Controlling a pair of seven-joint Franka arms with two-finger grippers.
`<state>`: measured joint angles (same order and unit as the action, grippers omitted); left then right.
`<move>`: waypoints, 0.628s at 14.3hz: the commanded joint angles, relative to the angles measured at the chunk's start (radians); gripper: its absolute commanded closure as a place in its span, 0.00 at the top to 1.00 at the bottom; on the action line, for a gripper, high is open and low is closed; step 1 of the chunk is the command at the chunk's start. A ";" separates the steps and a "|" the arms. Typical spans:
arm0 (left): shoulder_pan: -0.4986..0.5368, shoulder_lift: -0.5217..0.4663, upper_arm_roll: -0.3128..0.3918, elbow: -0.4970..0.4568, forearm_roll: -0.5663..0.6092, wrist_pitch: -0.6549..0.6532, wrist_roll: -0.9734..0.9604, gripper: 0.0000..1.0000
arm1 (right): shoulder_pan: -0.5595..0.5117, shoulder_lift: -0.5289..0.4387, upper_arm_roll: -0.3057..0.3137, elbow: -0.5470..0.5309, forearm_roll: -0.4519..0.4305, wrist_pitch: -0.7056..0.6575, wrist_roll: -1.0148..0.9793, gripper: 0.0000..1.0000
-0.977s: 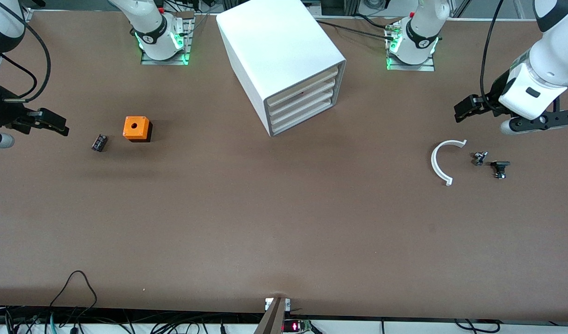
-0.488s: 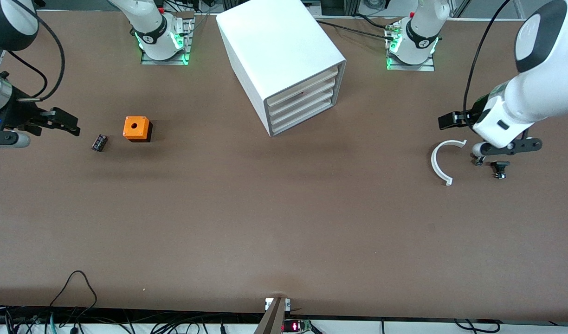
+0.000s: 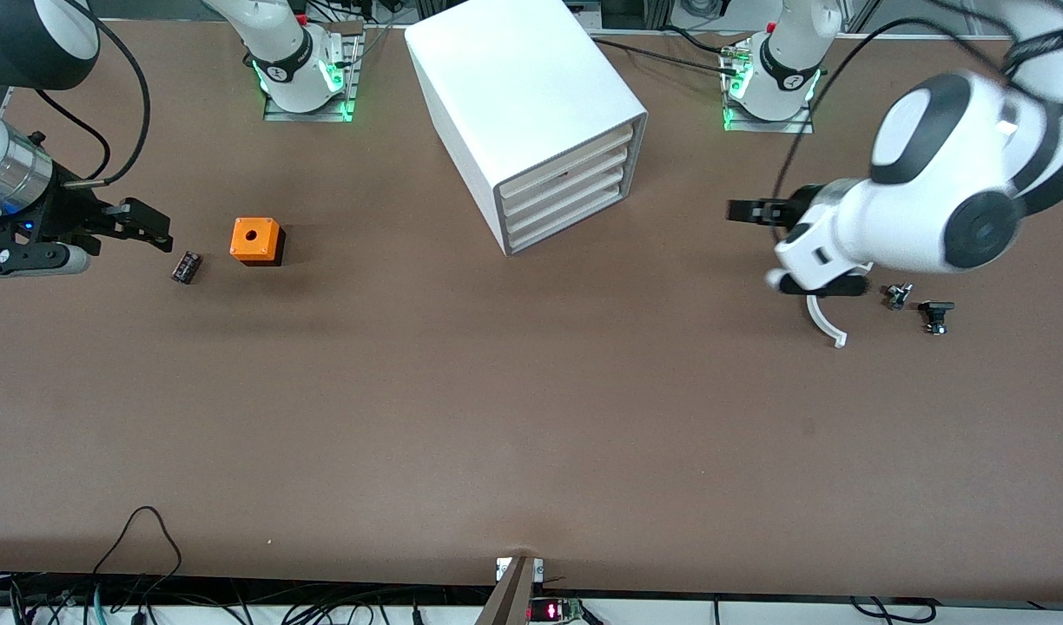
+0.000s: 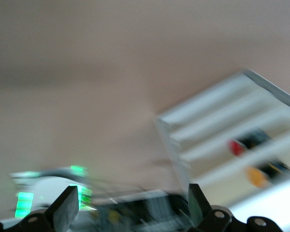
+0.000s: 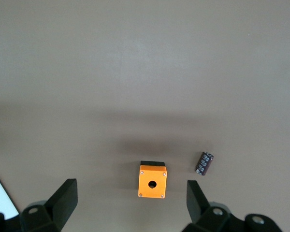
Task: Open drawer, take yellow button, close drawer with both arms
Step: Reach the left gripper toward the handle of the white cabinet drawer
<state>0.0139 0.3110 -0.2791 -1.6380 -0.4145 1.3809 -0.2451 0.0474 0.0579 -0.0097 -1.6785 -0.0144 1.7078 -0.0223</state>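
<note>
The white cabinet (image 3: 531,95) stands at the table's robot-side middle, its four drawers (image 3: 566,187) all pushed in. In the left wrist view the drawer fronts (image 4: 232,140) show blurred, with a small orange-capped, dark-bodied part (image 4: 255,176) in one drawer, likely the button, and a red-capped one (image 4: 237,146) in the drawer beside it. My left gripper (image 3: 744,211) is open and empty in the air between the cabinet and the left arm's end; its fingers (image 4: 67,205) point at the cabinet. My right gripper (image 3: 154,227) is open and empty near the right arm's end.
An orange cube with a hole (image 3: 255,240) and a small black cylinder (image 3: 186,266) lie by the right gripper; both show in the right wrist view, cube (image 5: 152,182), cylinder (image 5: 205,163). A white curved piece (image 3: 827,323) and two small dark parts (image 3: 898,296) (image 3: 935,314) lie under the left arm.
The left arm has swung from the table's end toward the cabinet, now over the white curved piece. The right gripper has moved a little toward the black cylinder and the orange cube.
</note>
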 commanded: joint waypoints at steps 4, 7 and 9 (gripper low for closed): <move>0.011 0.019 -0.070 -0.333 -0.346 0.242 0.406 1.00 | 0.005 -0.018 0.001 -0.012 0.017 -0.019 -0.016 1.00; 0.011 0.016 -0.159 -0.410 -0.421 0.320 0.406 0.99 | 0.011 -0.018 0.005 -0.012 0.017 -0.025 -0.018 1.00; 0.011 0.014 -0.199 -0.449 -0.452 0.348 0.408 0.98 | 0.012 -0.018 0.007 -0.010 0.016 -0.025 -0.018 1.00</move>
<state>0.0130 0.3689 -0.4474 -2.0244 -0.8237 1.6955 0.1379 0.0571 0.0579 -0.0037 -1.6786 -0.0144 1.6946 -0.0224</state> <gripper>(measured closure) 0.009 0.000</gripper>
